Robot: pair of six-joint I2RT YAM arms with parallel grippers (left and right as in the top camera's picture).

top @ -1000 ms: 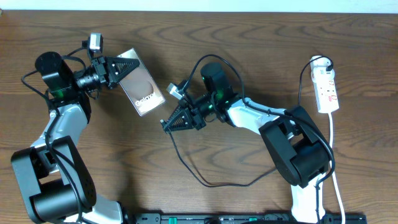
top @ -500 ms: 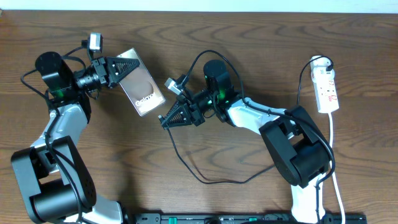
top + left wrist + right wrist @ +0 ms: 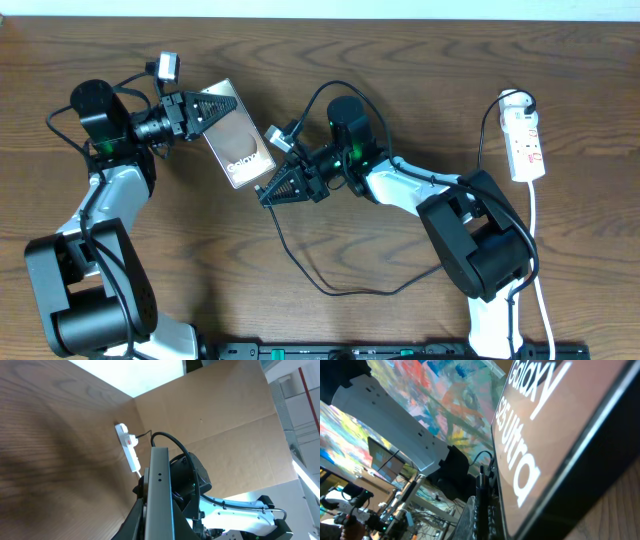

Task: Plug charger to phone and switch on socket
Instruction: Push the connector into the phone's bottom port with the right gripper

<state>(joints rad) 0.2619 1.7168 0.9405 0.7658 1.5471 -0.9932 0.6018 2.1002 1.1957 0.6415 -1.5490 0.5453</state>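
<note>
My left gripper (image 3: 213, 106) is shut on the top end of the phone (image 3: 240, 140), a pale slab with white "Galaxy" text, and holds it tilted above the table. In the left wrist view the phone's grey edge (image 3: 160, 490) stands between the jaws. My right gripper (image 3: 266, 196) is shut on the charger (image 3: 350, 294), whose thin black cable loops across the table behind it. Its tips sit just right of the phone's lower end. The right wrist view shows the phone's face (image 3: 555, 425) very close, with the plug end (image 3: 484, 505) dark and hard to make out. The white socket (image 3: 525, 135) lies at far right.
The socket's white cord (image 3: 540, 270) runs down the right edge past the right arm's base (image 3: 480, 240). The left arm's base (image 3: 85, 300) fills the lower left. The socket (image 3: 128, 449) also shows across the table in the left wrist view, before a cardboard wall (image 3: 210, 415).
The left arm has carried the phone slightly right, closing the gap to the right gripper. The right gripper edged up and left with the charger, then held still.
</note>
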